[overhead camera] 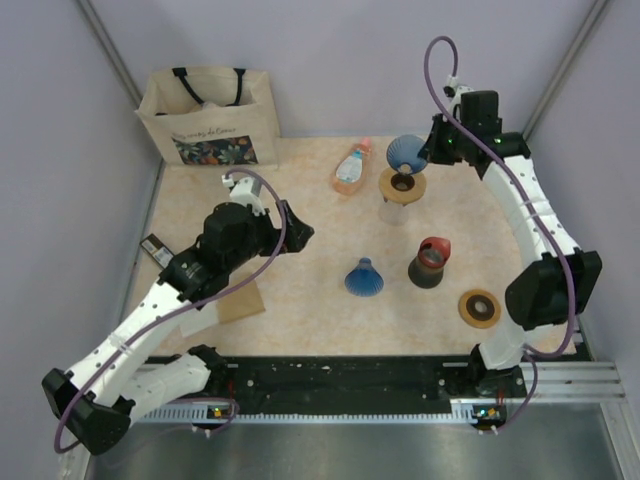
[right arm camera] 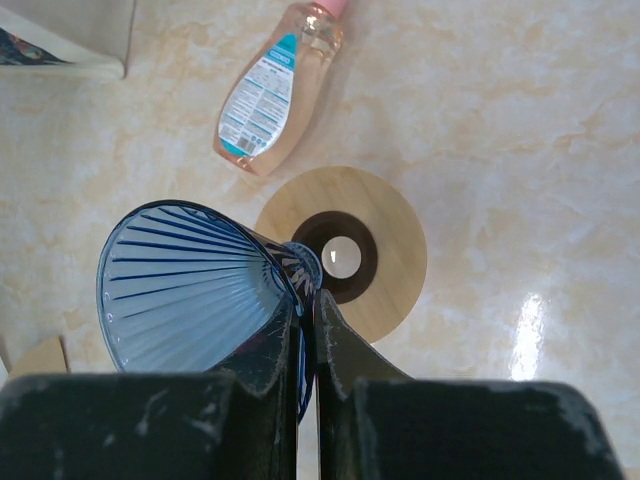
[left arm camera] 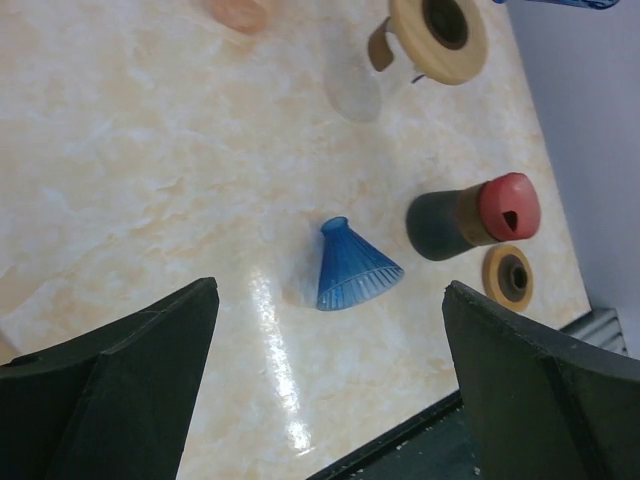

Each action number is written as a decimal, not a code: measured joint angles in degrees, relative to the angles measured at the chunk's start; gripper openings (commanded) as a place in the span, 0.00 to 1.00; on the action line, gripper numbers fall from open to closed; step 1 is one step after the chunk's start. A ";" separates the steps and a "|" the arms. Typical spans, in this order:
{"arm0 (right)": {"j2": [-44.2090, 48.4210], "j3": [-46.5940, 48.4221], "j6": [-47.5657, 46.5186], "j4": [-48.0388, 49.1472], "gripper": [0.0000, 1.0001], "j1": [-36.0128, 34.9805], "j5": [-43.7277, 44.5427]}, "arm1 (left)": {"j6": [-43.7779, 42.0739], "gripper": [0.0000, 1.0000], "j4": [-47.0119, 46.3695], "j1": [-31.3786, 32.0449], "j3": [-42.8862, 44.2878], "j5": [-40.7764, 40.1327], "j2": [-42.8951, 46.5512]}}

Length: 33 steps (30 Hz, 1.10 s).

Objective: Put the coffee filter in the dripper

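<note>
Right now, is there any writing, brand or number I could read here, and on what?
No text is legible.
On the tote bag: one line of script above a flower print, too blurred to read.
On the bottle: a blue-and-white label with print, too small to read.

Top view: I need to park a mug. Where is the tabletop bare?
Bare: the middle, between the bottle, the left arm and the fallen blue cone; also the near edge below that cone. Crowded: right side, around dripper, red-capped pot and wooden ring.
</note>
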<state>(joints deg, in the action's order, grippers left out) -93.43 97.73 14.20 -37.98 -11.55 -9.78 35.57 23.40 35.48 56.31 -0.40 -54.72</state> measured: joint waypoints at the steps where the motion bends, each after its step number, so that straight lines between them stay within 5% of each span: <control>1: -1.55 1.11 0.00 -1.09 0.00 0.44 -0.50 | -0.02 0.99 0.13 -0.09 -0.87 -1.62 0.39; 10: -9.14 3.45 -0.02 -6.08 0.00 0.94 -3.37 | -0.22 0.99 0.11 -0.22 -2.89 -6.91 0.50; 24: -10.97 5.57 0.07 -6.23 0.00 1.51 -3.87 | -0.24 0.99 -2.32 -0.31 -2.62 -4.59 -4.46; 33: -11.76 5.44 1.49 -6.14 0.00 3.50 -3.98 | -1.99 0.99 -4.39 -0.37 11.74 0.96 -18.69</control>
<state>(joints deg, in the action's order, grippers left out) -105.19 103.18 15.68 -44.12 -8.05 -13.76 33.58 19.00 35.11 68.05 0.56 -73.41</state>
